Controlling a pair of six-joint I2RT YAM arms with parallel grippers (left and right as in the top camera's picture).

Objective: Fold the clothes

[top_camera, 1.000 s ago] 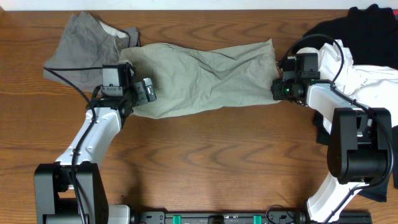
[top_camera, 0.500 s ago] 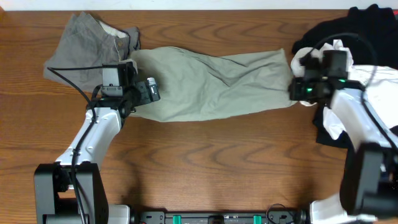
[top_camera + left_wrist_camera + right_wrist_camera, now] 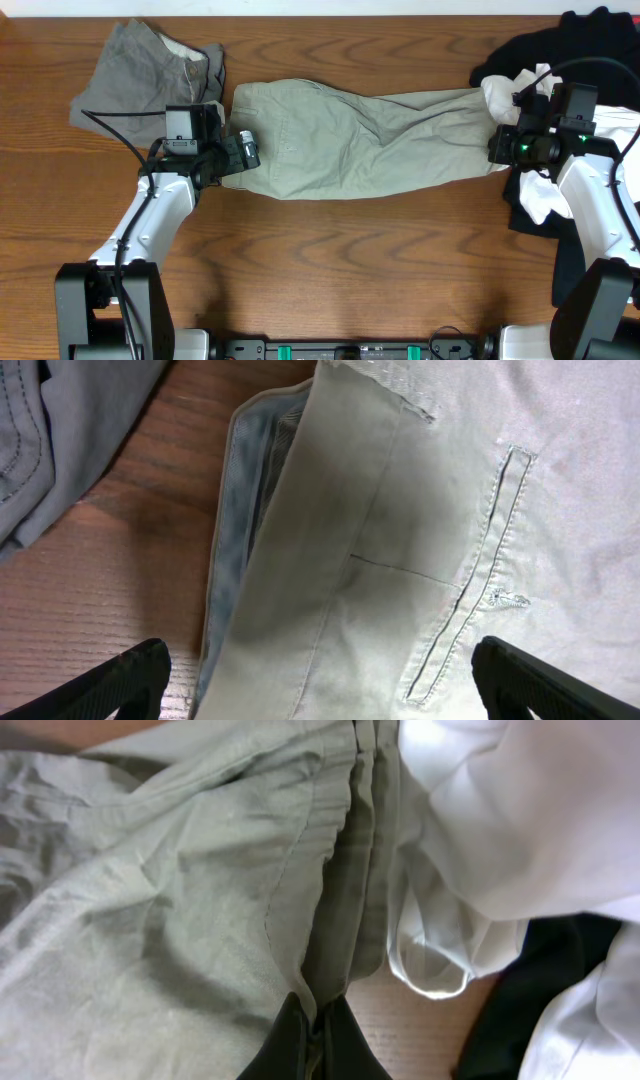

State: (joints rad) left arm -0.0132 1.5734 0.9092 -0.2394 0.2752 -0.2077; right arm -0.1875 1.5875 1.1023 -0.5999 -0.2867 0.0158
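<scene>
A pair of pale olive trousers (image 3: 360,135) lies stretched left to right across the wooden table. My left gripper (image 3: 245,152) is open and hovers over the waistband end; in the left wrist view the waistband and a back pocket seam of the trousers (image 3: 400,510) lie between its spread fingers (image 3: 320,665). My right gripper (image 3: 497,148) is shut on the leg-hem end; in the right wrist view its closed fingers (image 3: 315,1030) pinch the folded fabric edge of the trousers (image 3: 180,920).
A grey garment (image 3: 140,75) lies crumpled at the back left, also in the left wrist view (image 3: 60,430). A white garment (image 3: 600,125) and a black garment (image 3: 590,40) are piled at the right, touching the trouser hem; the white cloth (image 3: 500,820) is beside my right fingers.
My right gripper has pulled the leg end to the right, onto the clothes pile. The trousers slid right and stretched out. My left gripper has barely moved.
</scene>
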